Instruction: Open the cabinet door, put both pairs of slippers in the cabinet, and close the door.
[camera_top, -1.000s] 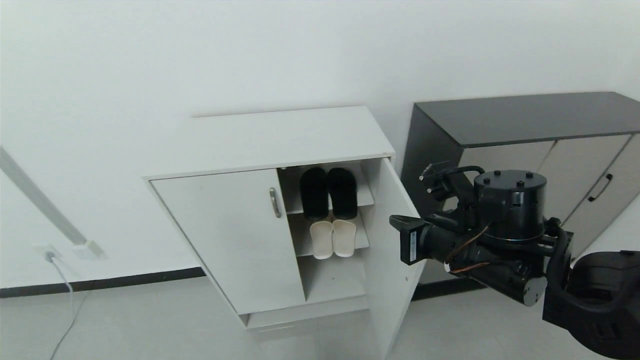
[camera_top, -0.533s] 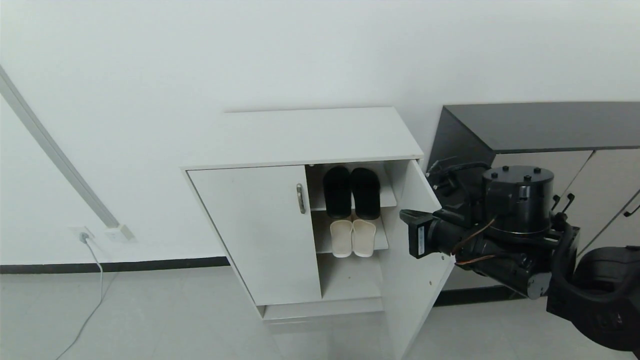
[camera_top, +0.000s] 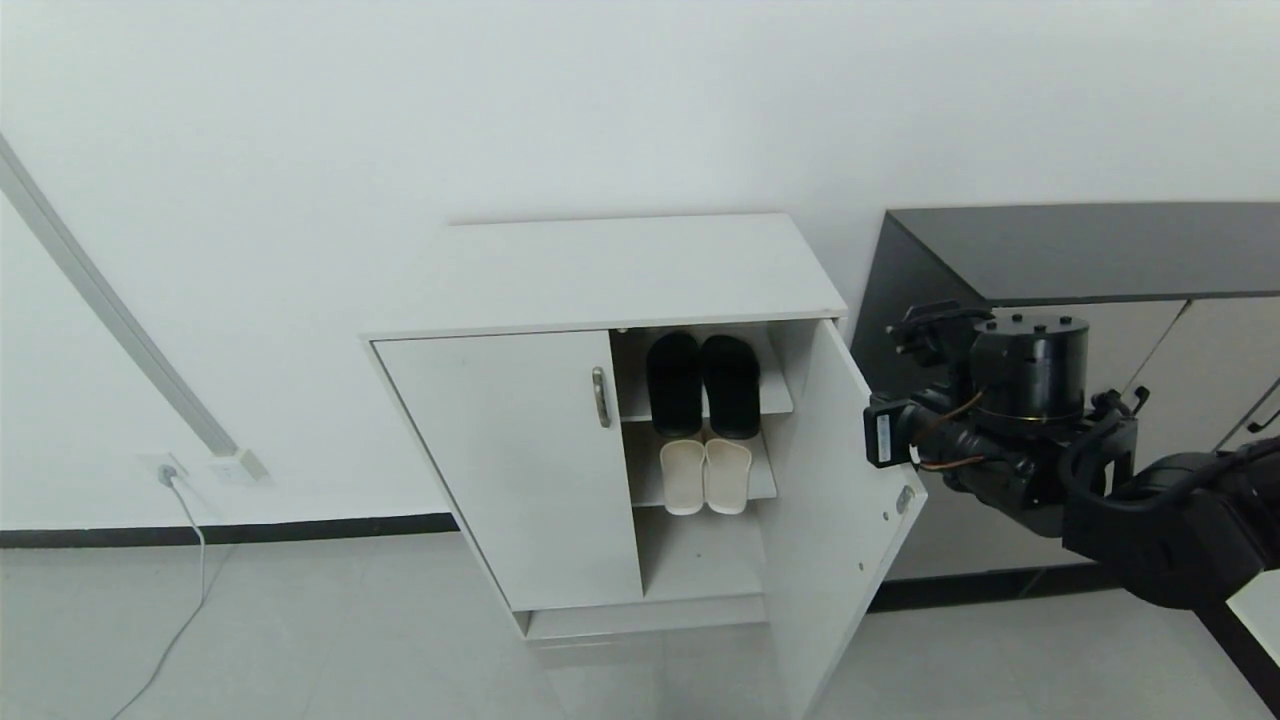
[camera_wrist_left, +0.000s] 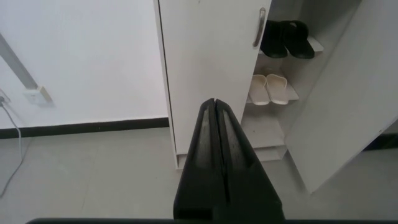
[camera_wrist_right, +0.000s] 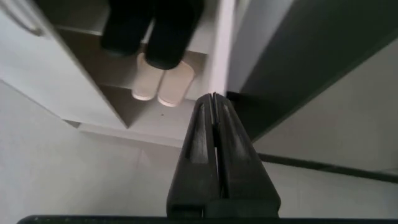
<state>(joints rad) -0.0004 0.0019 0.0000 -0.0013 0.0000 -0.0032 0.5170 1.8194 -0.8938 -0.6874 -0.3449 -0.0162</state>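
Just ahead of the right jaws, which are pressed together, runs an edge of the open door (camera_wrist_right: 221, 50). Past that edge, inside the cabinet (camera_top: 620, 270), black slippers (camera_wrist_right: 152, 28) sit on the upper shelf and white slippers (camera_wrist_right: 163, 84) on the shelf below. Well back from the cabinet, the left jaws are together too, pointing toward its closed door (camera_wrist_left: 211, 68).

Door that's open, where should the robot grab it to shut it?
Probably the free edge of the door, near the metal screw, coming from its outer face on the right. It stands swung out from the cabinet, so that edge gives most leverage.
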